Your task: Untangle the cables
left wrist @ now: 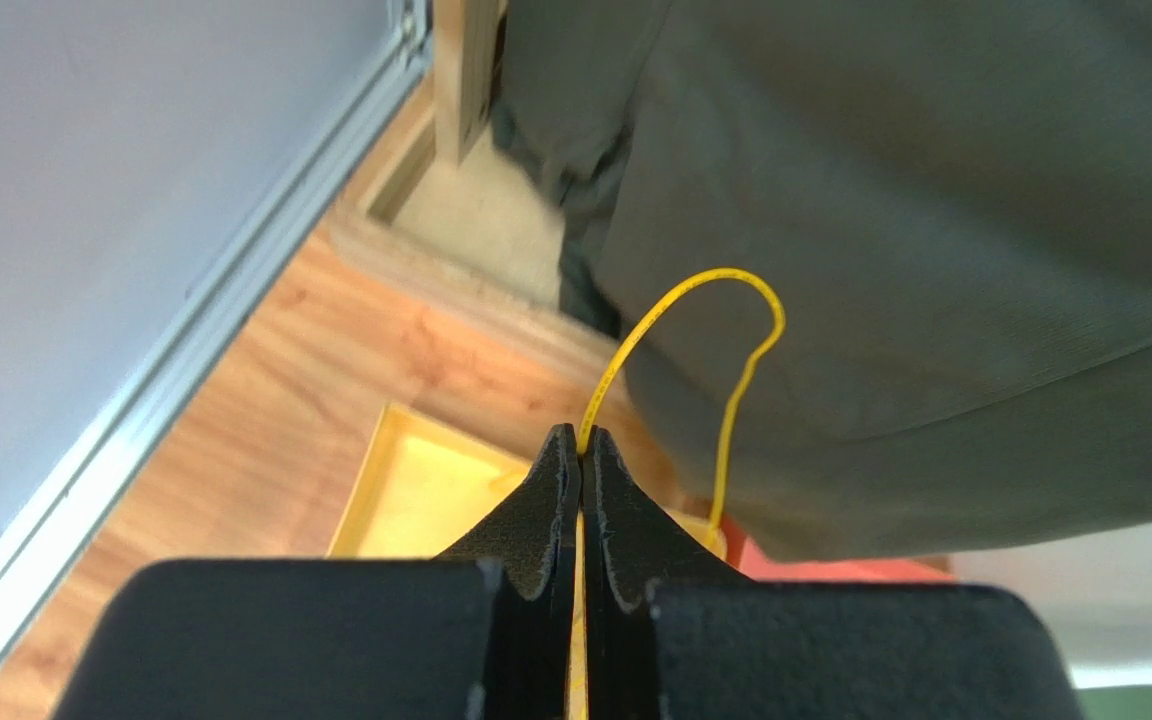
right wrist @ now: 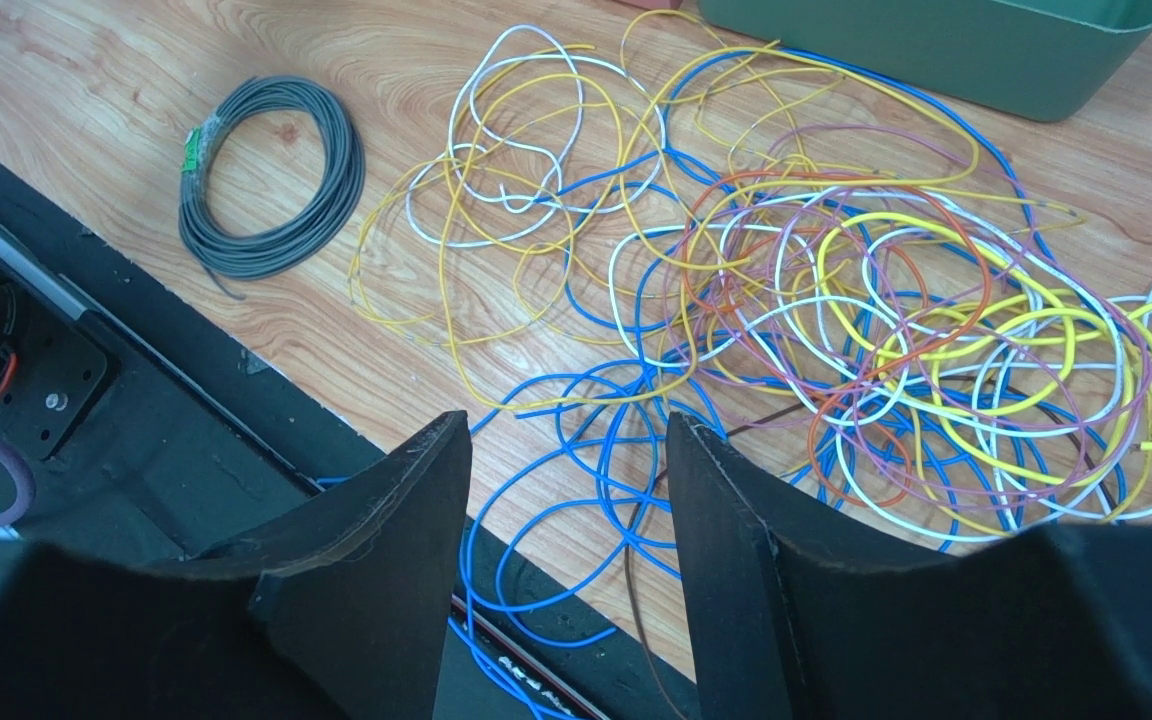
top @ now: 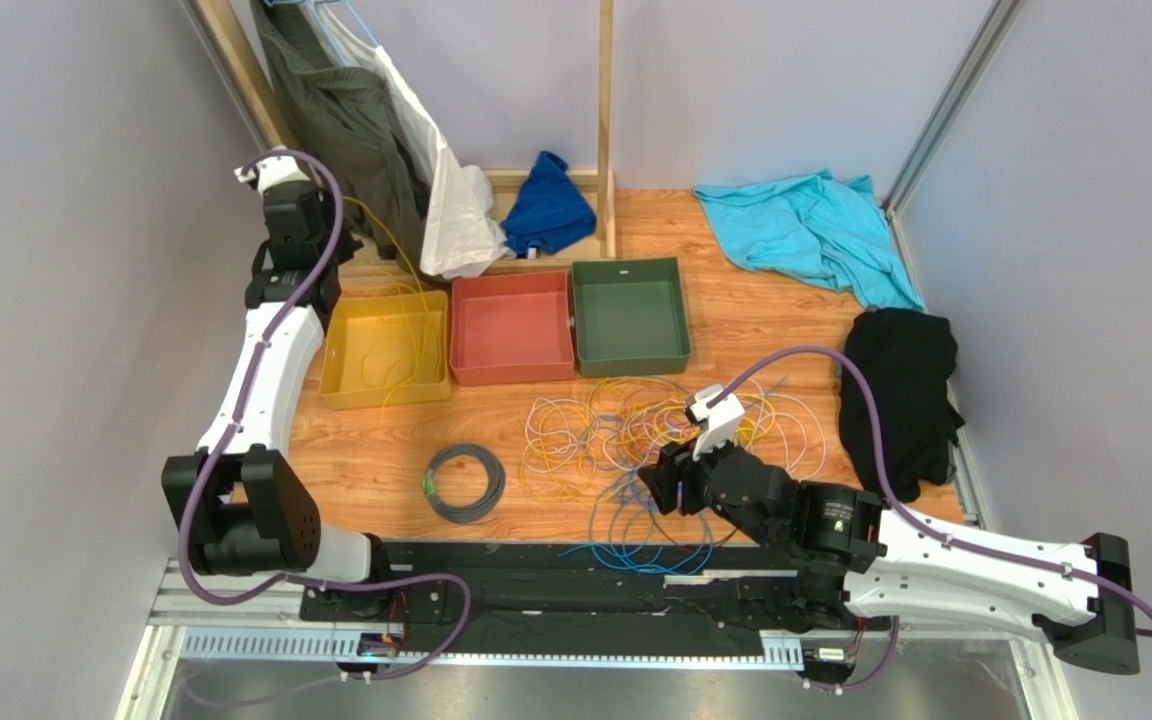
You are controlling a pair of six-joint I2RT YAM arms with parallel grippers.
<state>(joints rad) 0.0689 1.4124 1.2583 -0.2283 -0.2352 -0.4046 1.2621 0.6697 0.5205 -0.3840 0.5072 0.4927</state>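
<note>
**Holding one yellow cable over the bins, with the tangle on the right**

Starting at the far left, the left pincer (left wrist: 579, 438) is raised above the far-left corner of the tabletop (top: 387, 465). Its jaws are pressed together on a thin yellow cable (left wrist: 695, 285). The cable runs between them, arches up in a small loop in front of a hanging dark green garment (top: 334, 120), and drops back down.

Below and just right of that pincer is the yellow bin (top: 387, 398), with thin yellow strands lying inside it. The red bin (top: 512, 371) touches it on the right, and the green bin (top: 630, 360) comes next in the same row.

Nearer than the red bin, a dark grey coil (right wrist: 339, 180) with a green tag (right wrist: 193, 150) lies flat on the wood by itself, apart from the other wires.

To the right of the coil, in front of the green bin, is the tangle of cables (right wrist: 868, 300). Yellow, white, orange and blue strands loop over one another there. The blue loops (right wrist: 597, 450) spill toward the near edge and onto the black strip.

The right pincer (right wrist: 567, 428) hangs over those blue loops. Its jaws stand partly apart and nothing is gripped between them.

Along the far side lie a white cloth (top: 455, 210) and a dark blue cloth (top: 549, 203). A turquoise cloth (top: 800, 225) lies at the far right, and a black cloth (top: 898, 390) lies at the right edge.
</note>
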